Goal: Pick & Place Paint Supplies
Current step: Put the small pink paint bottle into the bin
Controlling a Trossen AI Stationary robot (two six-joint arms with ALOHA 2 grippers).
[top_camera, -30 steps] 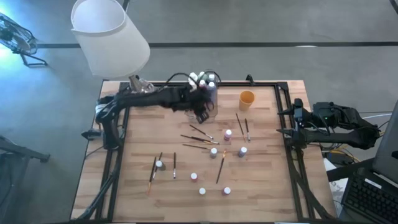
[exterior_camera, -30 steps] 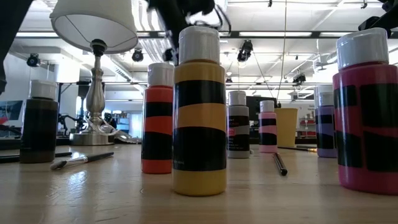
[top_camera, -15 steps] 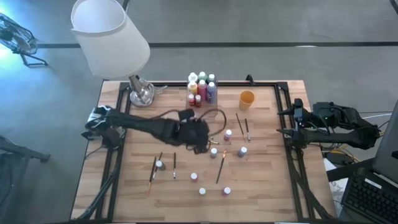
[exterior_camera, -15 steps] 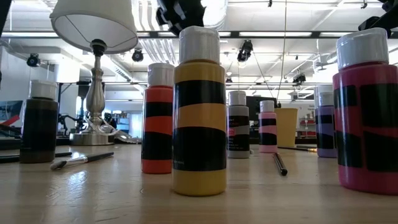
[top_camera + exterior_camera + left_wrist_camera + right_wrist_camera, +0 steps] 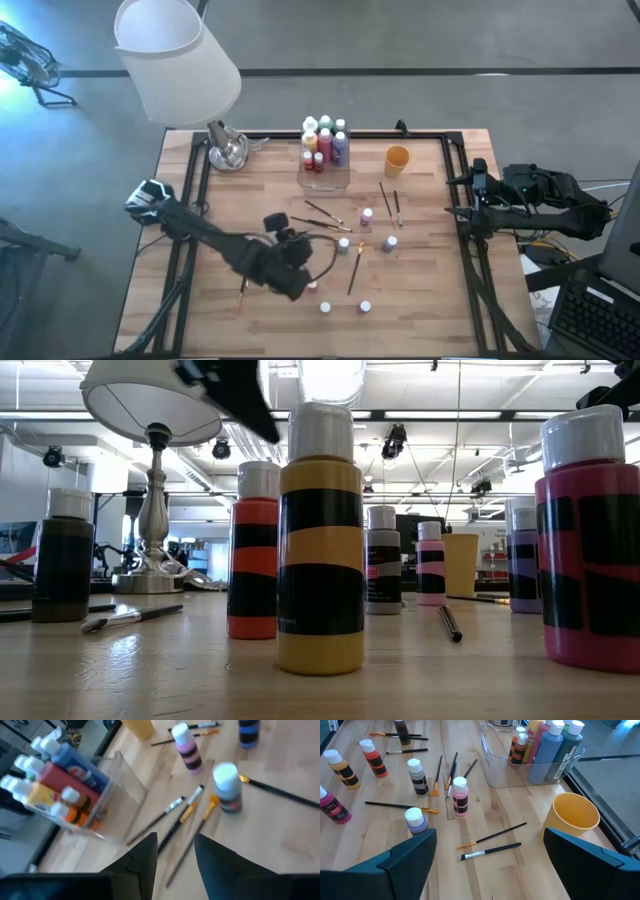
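Observation:
Several loose paint bottles with white caps stand on the wooden table, among them a pink one (image 5: 367,215) (image 5: 187,750) and a grey one (image 5: 345,243) (image 5: 227,787). Thin dark brushes (image 5: 320,212) (image 5: 175,817) lie flat between them. More bottles stand inside the clear box (image 5: 325,150) (image 5: 100,795) at the far edge. My left gripper (image 5: 290,240) (image 5: 175,857) hovers above the table's near-left middle, open and empty, with the brushes ahead of it. My right gripper (image 5: 470,195) (image 5: 490,870) waits at the table's right edge, open wide and empty.
An orange cup (image 5: 397,158) (image 5: 575,815) stands right of the clear box. A lamp with a white shade (image 5: 175,55) stands at the far-left corner. In the low view, yellow (image 5: 320,540), orange (image 5: 255,550) and magenta (image 5: 590,540) bottles stand close to the near edge. A black rail frames the table.
My left gripper has drawn back from over the clear box at the far edge, passed over the brushes at mid-table, and now hangs over the near-left middle. The bottles in the box, hidden by the arm a second ago, show again. The loose bottles and brushes have stayed put.

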